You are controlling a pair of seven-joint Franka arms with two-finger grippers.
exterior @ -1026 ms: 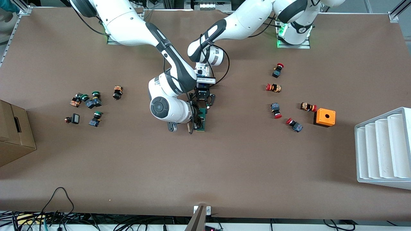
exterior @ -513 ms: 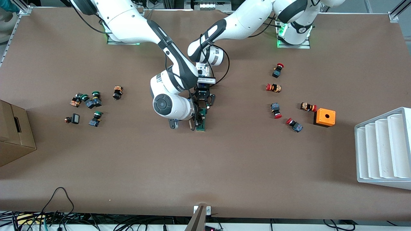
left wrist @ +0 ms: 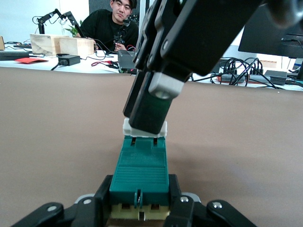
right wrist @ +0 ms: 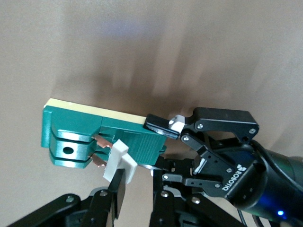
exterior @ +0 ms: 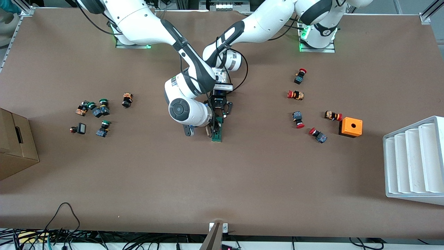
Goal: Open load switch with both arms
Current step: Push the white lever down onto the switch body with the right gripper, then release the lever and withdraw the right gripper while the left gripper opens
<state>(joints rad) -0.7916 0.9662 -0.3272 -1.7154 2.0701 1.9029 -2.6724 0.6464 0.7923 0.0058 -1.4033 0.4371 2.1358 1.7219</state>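
Brown paper covers the whole tabletop [exterior: 242, 180], and nearly dead centre of it lies the load switch [exterior: 217, 133], a narrow green block with both arms bent down over it. Red-capped buttons [exterior: 298, 119] lie out at three o'clock from it, beside an orange box [exterior: 350, 127]; green-capped ones [exterior: 100, 110] lie at nine o'clock, well apart.

The left gripper [exterior: 221, 111] has its fingers clamped on the end of the green body farther from the front camera, pinning it flat. The right gripper [exterior: 212, 131] is closed narrow on the white lever [right wrist: 117, 159], which stands tilted up out of the body. To my eye the opening step itself is in hand: one arm braces, the other pulls the lever. The next move likely calls for letting go of that lever, then opening the bracing grip.

From overhead the right arm's wrist hides most of the contact. The right wrist view shows copper contacts [right wrist: 97, 142] laid bare beside the raised lever and a cream base layer under the green. The left wrist view looks down the ribbed top of the switch [left wrist: 141, 166] to the other gripper's fingers [left wrist: 150, 108] on the white piece, and shows a seated man [left wrist: 115, 24] at a desk past the tabletop's edge.
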